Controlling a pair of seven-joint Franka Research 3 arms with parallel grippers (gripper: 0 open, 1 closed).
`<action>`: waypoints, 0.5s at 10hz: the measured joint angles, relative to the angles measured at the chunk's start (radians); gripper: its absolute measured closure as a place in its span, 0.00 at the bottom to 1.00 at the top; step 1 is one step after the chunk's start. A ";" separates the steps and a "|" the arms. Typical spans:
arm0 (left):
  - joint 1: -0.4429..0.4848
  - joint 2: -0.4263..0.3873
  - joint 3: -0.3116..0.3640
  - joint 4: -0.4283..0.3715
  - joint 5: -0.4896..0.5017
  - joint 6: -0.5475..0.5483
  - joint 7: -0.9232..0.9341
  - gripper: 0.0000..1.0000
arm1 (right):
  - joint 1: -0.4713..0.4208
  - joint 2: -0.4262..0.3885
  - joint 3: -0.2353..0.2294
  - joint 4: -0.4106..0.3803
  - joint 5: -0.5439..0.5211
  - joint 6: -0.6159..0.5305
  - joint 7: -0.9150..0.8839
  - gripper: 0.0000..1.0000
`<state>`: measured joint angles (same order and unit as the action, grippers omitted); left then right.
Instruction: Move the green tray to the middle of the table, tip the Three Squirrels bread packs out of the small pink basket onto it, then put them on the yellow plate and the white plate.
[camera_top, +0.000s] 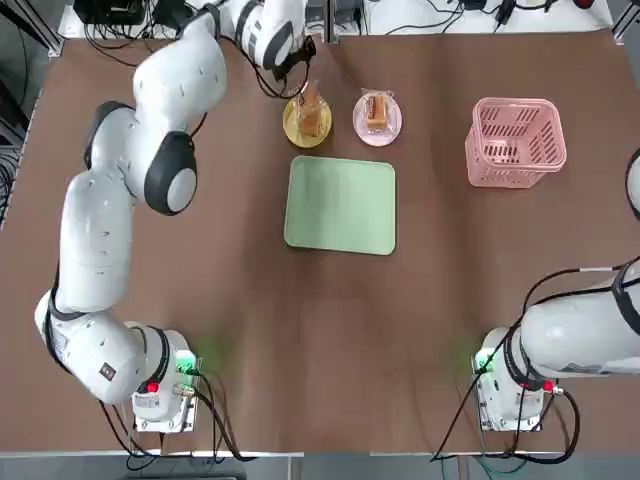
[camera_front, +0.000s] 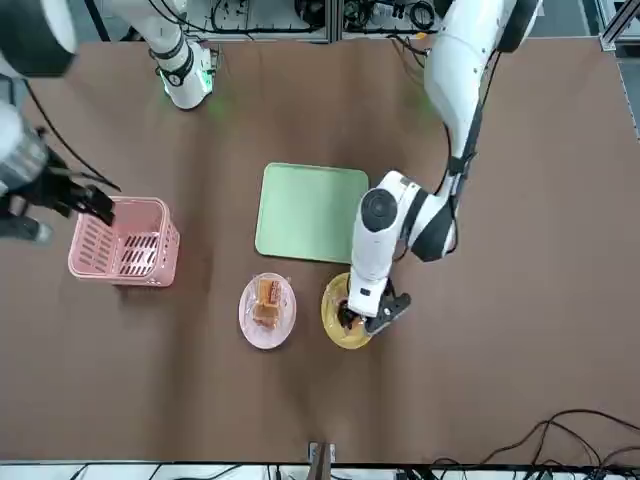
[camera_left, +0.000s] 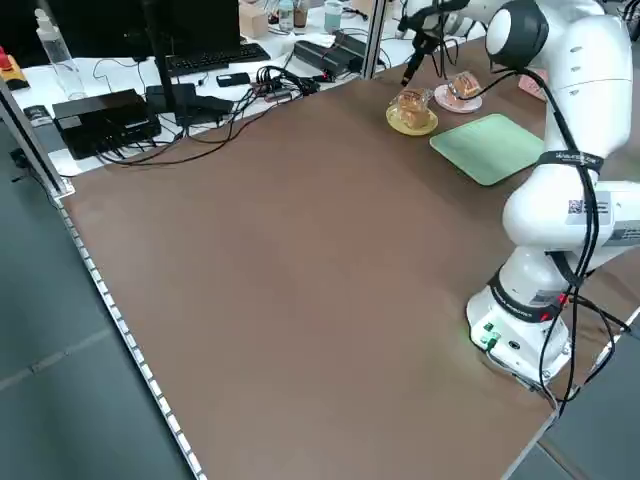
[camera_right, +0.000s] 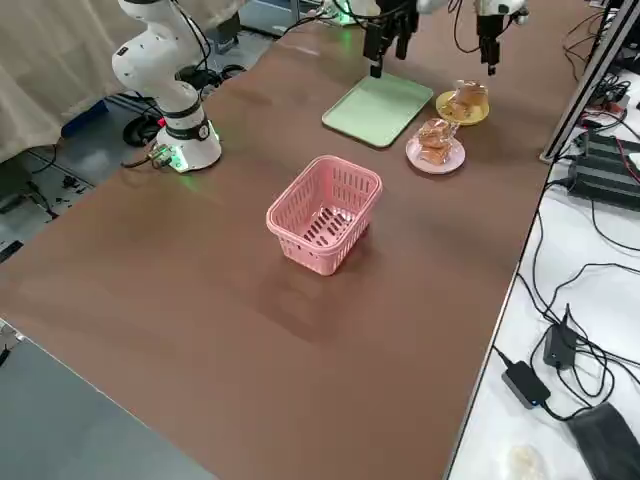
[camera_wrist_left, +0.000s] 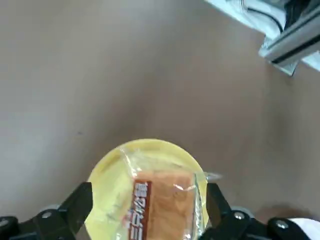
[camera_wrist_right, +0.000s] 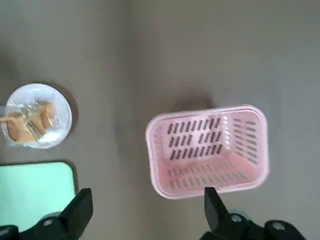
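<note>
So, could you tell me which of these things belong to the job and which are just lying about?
Job: green tray; small pink basket; bread packs; yellow plate; white plate; left gripper; right gripper.

Lying about: keyboard, cables, bottle beyond the table.

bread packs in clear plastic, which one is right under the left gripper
The clear-wrapped bread pack on the round yellow plate: the open left gripper hangs over it. The other pack lies on the round white plate beside it.

The brown table (camera_left: 300, 250) has a metal edge rail. Beside it, a white bench (camera_left: 150, 75) carries a keyboard (camera_left: 205, 60), black boxes, cables and bottles. The floor (camera_left: 60, 380) is grey.
</note>
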<state>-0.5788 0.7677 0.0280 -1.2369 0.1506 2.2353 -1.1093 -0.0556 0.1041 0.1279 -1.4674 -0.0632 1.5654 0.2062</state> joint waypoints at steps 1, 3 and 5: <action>0.029 -0.034 -0.001 0.000 0.000 -0.053 0.062 0.00 | -0.002 -0.022 -0.035 0.000 0.003 -0.028 -0.054 0.02; 0.109 -0.103 -0.002 0.000 -0.065 -0.149 0.231 0.00 | -0.006 -0.042 -0.076 -0.004 0.004 -0.048 -0.125 0.02; 0.219 -0.156 -0.002 -0.002 -0.145 -0.243 0.461 0.00 | -0.020 -0.040 -0.085 -0.015 0.004 -0.047 -0.160 0.02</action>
<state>-0.3602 0.6118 0.0255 -1.2385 0.0054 1.9920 -0.6479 -0.0761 0.0636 0.0430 -1.4823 -0.0587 1.5183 0.0463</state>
